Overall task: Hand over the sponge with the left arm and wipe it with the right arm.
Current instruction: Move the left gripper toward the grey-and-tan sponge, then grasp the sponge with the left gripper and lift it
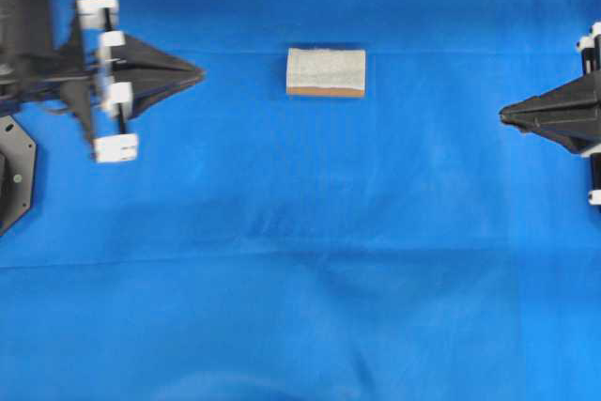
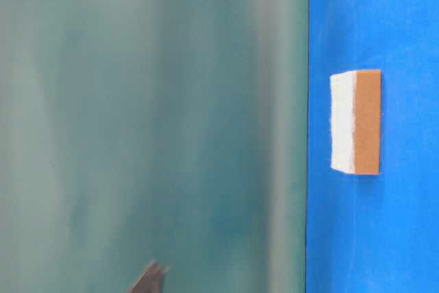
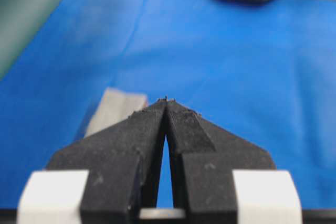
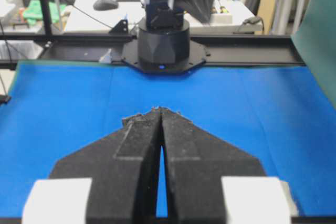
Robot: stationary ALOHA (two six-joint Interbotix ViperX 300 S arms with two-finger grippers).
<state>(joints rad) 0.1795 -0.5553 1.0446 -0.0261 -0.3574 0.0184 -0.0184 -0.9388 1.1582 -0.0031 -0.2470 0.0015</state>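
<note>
Blue-clothed bench (image 1: 300, 307), so basically nothing's been done yet: the sponge (image 1: 326, 72) is left lying untouched mid-bench toward the far side, with the left pincer (image 1: 192, 72) and right pincer (image 1: 507, 115) both closed up empty, well apart from it.

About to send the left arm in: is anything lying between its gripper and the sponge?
Nothing visible. Only bare blue cloth lies between the shut left gripper and the sponge, which sits alone and untouched mid-table.
</note>
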